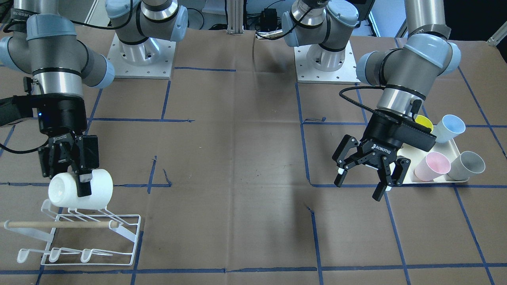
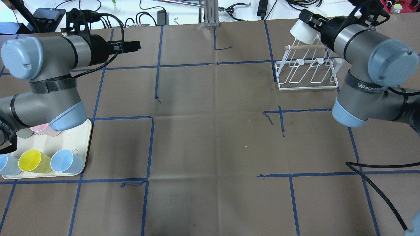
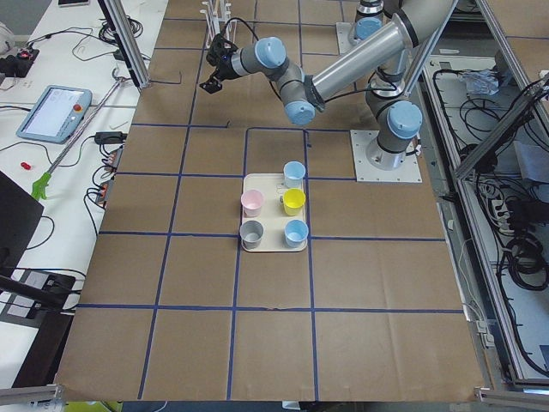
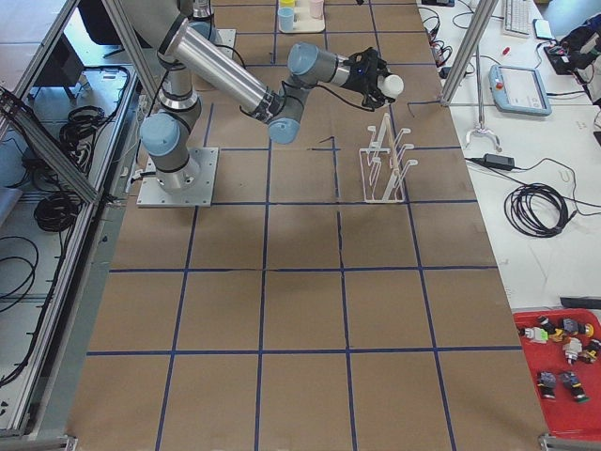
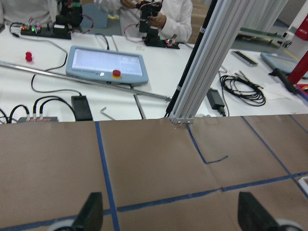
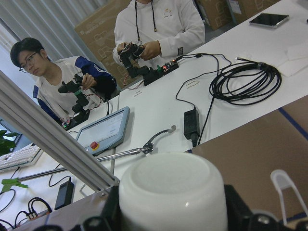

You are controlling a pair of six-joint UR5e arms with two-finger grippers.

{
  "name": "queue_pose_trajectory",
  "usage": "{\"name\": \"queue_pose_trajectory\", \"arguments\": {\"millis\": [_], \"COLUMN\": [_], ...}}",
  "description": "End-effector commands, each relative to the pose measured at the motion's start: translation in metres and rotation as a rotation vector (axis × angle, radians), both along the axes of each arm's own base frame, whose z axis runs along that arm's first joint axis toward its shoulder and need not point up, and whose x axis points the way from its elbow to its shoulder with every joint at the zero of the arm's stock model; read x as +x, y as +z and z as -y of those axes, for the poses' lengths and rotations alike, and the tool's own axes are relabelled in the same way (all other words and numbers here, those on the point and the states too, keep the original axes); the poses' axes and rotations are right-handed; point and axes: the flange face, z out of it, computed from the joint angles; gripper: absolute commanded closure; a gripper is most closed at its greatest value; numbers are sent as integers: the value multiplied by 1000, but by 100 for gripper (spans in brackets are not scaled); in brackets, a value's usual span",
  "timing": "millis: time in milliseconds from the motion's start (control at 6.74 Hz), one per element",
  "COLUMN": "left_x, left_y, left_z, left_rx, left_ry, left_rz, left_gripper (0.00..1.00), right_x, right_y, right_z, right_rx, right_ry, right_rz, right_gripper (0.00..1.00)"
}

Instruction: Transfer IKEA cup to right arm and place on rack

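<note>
My right gripper [image 1: 70, 179] is shut on a white IKEA cup [image 1: 81, 194] and holds it on its side just above the upper pegs of the white wire rack [image 1: 93, 237]. I cannot tell whether the cup touches a peg. The rack's wooden dowel [image 1: 59, 224] runs below the cup. The cup [image 2: 302, 31] and the rack [image 2: 306, 75] also show at the far right of the overhead view. In the right wrist view the cup [image 6: 173, 192] fills the gap between the jaws. My left gripper [image 1: 362, 183] is open and empty, raised beside the tray.
A cream tray [image 1: 437, 181] holds yellow [image 1: 424, 122], blue [image 1: 449, 128], pink [image 1: 431, 166] and grey [image 1: 467, 166] cups under my left arm. Blue tape lines cross the brown table. An aluminium post [image 5: 202, 62] stands at the far edge, with operators' benches behind it.
</note>
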Motion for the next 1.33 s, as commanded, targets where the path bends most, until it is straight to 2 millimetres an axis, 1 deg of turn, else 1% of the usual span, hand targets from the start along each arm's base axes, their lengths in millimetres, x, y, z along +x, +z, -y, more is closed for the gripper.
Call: {"name": "queue_pose_trajectory", "arguments": {"millis": [0,148,297,445,593,741,890,1038,1186], "left_x": [-31,-31,-29,-29,-30,-29,-22,-16,8], "left_y": [38,68,102,130,136,138,133,126,119], "left_z": [-4,-11,-29,-57,-83,-93,-93,-94,-93], "left_rx": [291,414,537,621,669,673,685,698,719], "left_ry": [32,34,40,30,26,28,38,38,80], "left_rz": [200,233,258,263,264,263,259,258,248], "left_gripper": [2,2,2,2,1,1,1,1,1], "right_x": [-11,-13,-12,-12,-14,-14,-11,-7,-6], "right_y": [1,-12,-21,-27,-36,-45,-54,-59,-69], "right_z": [29,34,41,50,59,71,83,84,86], "right_rx": [-110,-143,-158,-156,-151,-168,-170,-173,-163], "right_ry": [34,47,46,51,51,59,68,72,75], "right_rz": [-220,-278,-296,-293,-292,-291,-290,-291,-289], "right_gripper": [91,91,91,91,91,91,91,91,91]}}
